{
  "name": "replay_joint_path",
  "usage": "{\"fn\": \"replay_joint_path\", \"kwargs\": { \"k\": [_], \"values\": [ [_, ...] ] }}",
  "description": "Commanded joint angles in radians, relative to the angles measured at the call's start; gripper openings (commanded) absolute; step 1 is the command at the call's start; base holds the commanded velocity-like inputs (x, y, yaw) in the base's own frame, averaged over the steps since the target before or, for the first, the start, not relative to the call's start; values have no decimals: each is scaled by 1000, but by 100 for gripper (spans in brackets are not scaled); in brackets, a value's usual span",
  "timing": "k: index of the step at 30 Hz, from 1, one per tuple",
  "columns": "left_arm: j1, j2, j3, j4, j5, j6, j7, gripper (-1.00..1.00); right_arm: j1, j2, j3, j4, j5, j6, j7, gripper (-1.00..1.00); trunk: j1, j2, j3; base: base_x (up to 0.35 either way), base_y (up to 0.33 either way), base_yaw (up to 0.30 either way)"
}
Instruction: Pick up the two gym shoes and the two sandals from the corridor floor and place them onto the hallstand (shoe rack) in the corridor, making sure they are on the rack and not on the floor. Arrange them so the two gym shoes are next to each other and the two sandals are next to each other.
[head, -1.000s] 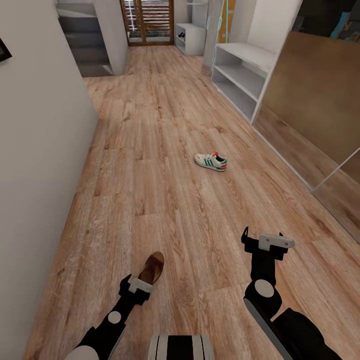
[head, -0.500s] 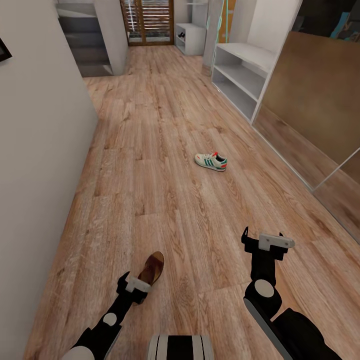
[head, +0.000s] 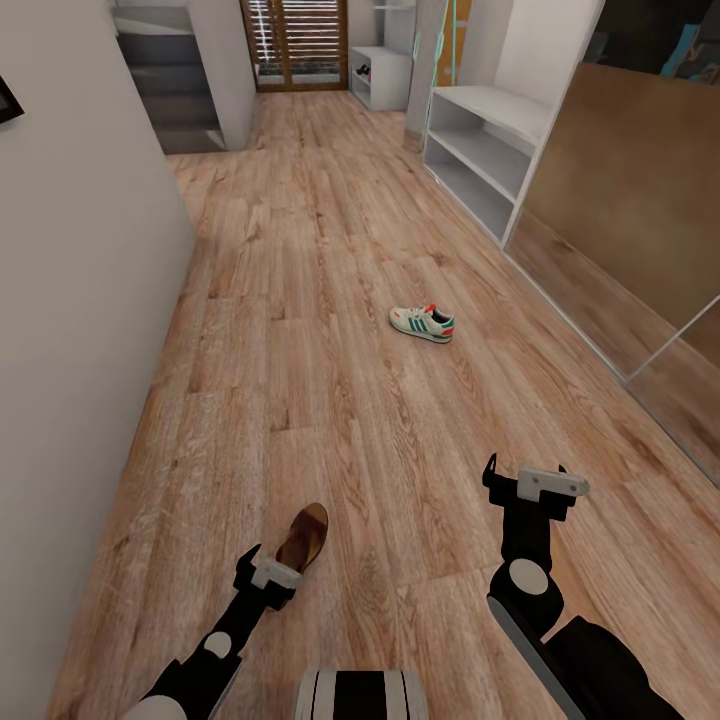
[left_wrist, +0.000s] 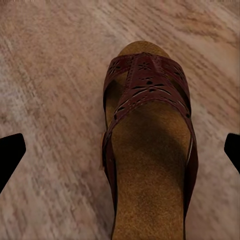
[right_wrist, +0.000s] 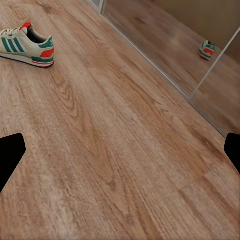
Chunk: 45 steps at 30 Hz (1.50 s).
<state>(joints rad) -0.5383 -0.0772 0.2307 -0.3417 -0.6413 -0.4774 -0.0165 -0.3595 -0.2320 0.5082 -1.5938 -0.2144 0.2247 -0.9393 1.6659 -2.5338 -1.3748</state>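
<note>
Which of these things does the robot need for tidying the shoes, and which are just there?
For the job:
- gym shoe on the corridor floor
- sandal below the left gripper
- hallstand by the right wall

Just there:
- small white cabinet at the far end
- wooden slatted door
- mirrored panel

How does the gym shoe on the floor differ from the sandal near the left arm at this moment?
The gym shoe is cream-white with green stripes and orange-red patches; the sandal is dark brown with a tan footbed. The gym shoe is closed and laced; the sandal is open-toed with wide perforated straps. The gym shoe lies farther down the corridor with no arm near it; the sandal lies just ahead of the left pincer, between its open fingertips in the left wrist view. Both rest on the corridor floor.
</note>
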Motion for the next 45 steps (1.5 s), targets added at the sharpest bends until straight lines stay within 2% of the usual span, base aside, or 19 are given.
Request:
{"fn": "replay_joint_path", "kwargs": {
  "k": [1,23,28,35,45],
  "values": [
    [0,-1,8,1,-10,-8,-2,100,-1,-1,3,-1,-3,10,-7,100,0,0,-1,0,0,0],
    [1,-1,4,30,-12,-79,-3,100,-1,-1,3,-1,-3,10,-7,100,0,0,-1,0,0,0],
    [1,-1,-7,37,-13,-94,-4,100,-1,-1,3,-1,-2,10,-7,100,0,0,-1,0,0,0],
    [1,-2,-49,43,-13,-123,-5,100,-1,-1,3,-1,-3,10,-7,100,0,0,-1,0,0,0],
    [1,-2,-72,45,-12,-137,-7,100,-1,-1,4,-1,-3,10,-6,100,0,0,-1,0,0,0]
  ]
}}
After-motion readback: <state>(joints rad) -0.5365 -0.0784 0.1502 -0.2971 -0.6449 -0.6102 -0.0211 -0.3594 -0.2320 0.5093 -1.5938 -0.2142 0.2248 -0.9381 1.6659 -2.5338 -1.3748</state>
